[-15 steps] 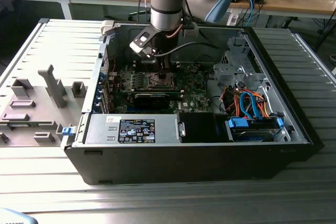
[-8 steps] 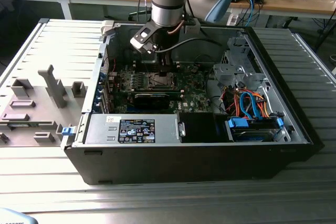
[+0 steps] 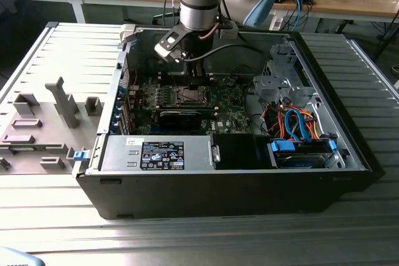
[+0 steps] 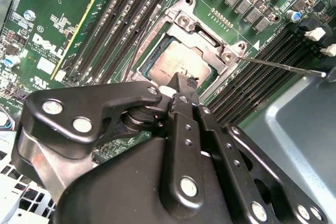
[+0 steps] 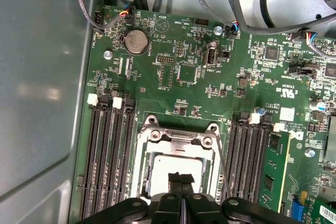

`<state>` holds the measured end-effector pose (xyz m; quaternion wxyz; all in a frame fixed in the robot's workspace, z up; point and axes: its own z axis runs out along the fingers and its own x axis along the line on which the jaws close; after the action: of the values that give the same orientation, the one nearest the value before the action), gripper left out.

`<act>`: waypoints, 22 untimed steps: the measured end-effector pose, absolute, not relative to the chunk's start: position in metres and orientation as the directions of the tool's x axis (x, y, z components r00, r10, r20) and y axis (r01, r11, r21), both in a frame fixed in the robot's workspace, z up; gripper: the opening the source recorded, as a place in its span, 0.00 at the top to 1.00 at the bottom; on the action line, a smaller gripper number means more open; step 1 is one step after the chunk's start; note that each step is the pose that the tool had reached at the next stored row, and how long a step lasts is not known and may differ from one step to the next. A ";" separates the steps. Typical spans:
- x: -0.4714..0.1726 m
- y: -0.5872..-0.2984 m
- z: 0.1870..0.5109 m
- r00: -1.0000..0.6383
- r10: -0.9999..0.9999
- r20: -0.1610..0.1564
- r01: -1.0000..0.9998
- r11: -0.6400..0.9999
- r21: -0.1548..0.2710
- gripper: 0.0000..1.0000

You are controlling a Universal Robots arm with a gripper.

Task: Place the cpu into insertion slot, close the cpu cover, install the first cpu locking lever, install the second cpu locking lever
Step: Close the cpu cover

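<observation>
End effector point(image 5: 181, 178) is shut, fingertips pressed together with nothing visible between them. It sits low over the cpu point(image 4: 176, 64), just off one edge of the chip; touching or hovering, can't tell. The cpu lies flat in the insertion slot point(image 4: 226, 56) on the green motherboard point(image 5: 173, 98), in the upper middle of the exterior view, inside the open computer case point(image 3: 237, 197) on the slatted counter point(image 3: 187, 241). The cpu cover point(image 4: 202, 35) looks folded down around the chip, whose metal top shows through the window. One locking lever point(image 4: 283, 66), a thin wire rod, juts out free over the memory slots and looks unlatched.

Handling, as judgement:
- The cpu is light, rigid and thin, with a smooth lid that is likely slippery. The contacts underneath are fragile.
- It should be gripped by opposite edges only, and the frame now blocks those.
- The cover is thin, stiff sheet metal on a hinge, so push on its flat rim.
- The lever is springy and narrow and slips easily. It is best taken near its free end.
</observation>
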<state>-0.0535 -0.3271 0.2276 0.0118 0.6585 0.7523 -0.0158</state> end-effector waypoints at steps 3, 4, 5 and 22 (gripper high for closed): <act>-0.054 -0.327 0.228 -0.132 0.990 -0.039 0.991 0.132 -0.008 0.89; -0.054 -0.327 0.228 -0.133 0.990 -0.039 0.991 0.132 -0.008 0.89; -0.054 -0.327 0.228 -0.133 0.990 -0.039 0.991 0.132 -0.008 0.89; -0.054 -0.327 0.239 -0.133 0.990 -0.039 0.991 0.132 -0.008 0.89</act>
<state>-0.0535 -0.3271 0.2394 0.0118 0.6585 0.7523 -0.0159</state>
